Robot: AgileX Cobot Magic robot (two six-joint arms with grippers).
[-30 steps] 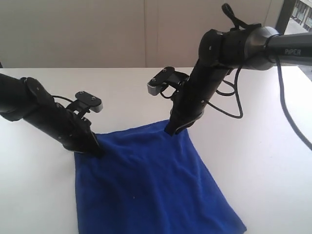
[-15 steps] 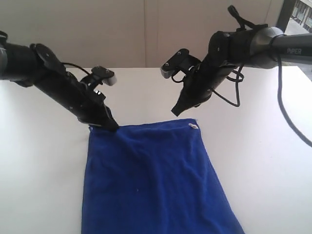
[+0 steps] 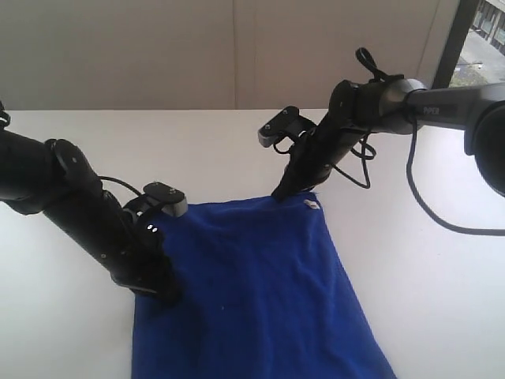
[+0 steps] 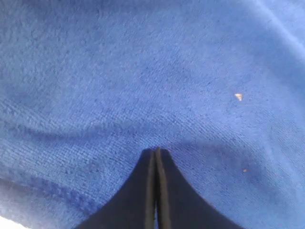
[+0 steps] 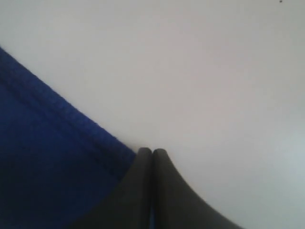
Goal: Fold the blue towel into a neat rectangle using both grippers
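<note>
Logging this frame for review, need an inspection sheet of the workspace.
Surface: white flat tabletop.
Job's things: deep royal-blue soft cloth towel spread flat, small white tag at its far right corner; near edge out of frame.
Clutter: nothing seen.
Grippers: black left gripper shut, tip on the towel near its left edge; black right gripper shut, tip at the towel's far edge beside the tag.
Cables: black looped cables hang at both arms, off the towel.
Surroundings: pale wall behind; dark-framed window at far right.
</note>
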